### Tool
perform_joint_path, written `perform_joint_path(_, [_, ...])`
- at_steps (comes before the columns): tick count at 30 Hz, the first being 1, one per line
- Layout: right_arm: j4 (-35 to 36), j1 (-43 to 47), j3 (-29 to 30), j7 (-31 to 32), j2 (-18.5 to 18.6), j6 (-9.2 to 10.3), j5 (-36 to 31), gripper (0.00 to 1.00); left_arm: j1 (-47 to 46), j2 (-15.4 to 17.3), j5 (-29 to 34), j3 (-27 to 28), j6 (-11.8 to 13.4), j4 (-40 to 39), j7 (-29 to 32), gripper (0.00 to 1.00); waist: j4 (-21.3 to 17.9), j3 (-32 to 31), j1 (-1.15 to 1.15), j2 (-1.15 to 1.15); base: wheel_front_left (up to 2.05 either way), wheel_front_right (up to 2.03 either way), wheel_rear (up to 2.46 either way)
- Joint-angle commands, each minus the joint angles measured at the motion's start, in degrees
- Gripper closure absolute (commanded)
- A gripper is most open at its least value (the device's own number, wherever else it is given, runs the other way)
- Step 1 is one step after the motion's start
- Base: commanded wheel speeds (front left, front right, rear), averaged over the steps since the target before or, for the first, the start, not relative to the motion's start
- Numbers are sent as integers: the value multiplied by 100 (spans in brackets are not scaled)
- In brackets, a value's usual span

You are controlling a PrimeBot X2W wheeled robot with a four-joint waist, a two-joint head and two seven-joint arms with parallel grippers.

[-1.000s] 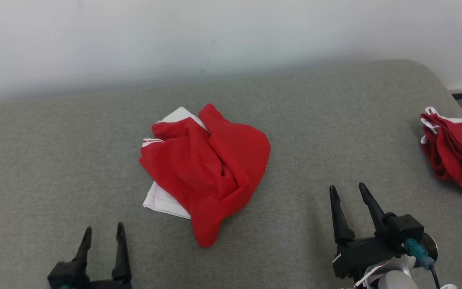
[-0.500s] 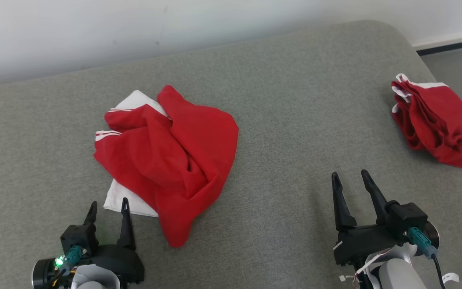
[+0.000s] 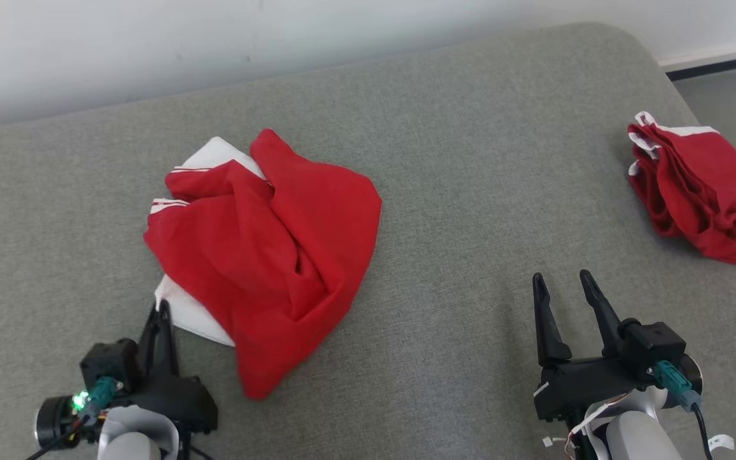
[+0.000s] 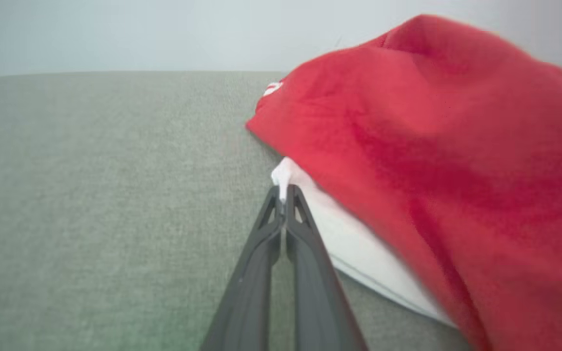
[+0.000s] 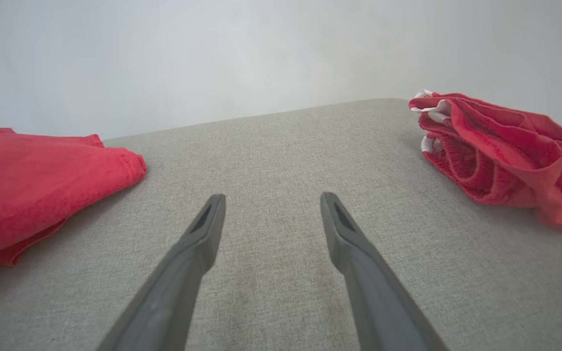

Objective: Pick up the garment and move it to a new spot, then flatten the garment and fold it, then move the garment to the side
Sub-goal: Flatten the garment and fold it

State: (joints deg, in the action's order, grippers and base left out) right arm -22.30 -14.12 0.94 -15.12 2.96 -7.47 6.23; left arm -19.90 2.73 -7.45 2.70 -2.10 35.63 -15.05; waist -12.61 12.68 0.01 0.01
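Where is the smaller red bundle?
The bundle lies far right in the head view, near the cushion edge, beyond the right end effector.

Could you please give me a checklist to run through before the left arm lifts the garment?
1. Left gripper shut on the white corner of the garment: ok.
2. Enough cloth pinched to survive the lift: cannot tell; just a small white tip shows in the grip.
3. Right gripper open and apart from the garment: ok.
4. Garment lying flat: not ok; it is a crumpled heap.
5. Second red garment apart from the heap, so nothing should drag: ok.
6. Bare grey surface between the two for a new spot: ok.
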Motion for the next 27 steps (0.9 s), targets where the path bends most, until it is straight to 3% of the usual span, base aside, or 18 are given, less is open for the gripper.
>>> perform_joint_path(1, [-4, 1, 24, 0, -12, -6, 27, 0, 97, 19, 35, 35, -44, -204, -18, 100, 91, -99, -1, -1, 0, 0, 0])
perform_joint_path(13, [-169, 162, -126, 0, -11, -6, 304, 0, -836, 133, 427, -226, -433, -1544, -18, 100, 342, -581, -1, -1, 0, 0, 0])
perform_joint_path(19, [-217, 268, 13, 0, -10, -6, 307, 0, -1226, 197, 331, 156, -284, -1807, -18, 100, 340, -705, -1, -1, 0, 0, 0])
perform_joint_path(27, [-187, 362, 222, 0, -13, -6, 286, 0, -356, 290, 202, 1067, 6, -1884, -18, 100, 486, -725, -1, -1, 0, 0, 0])
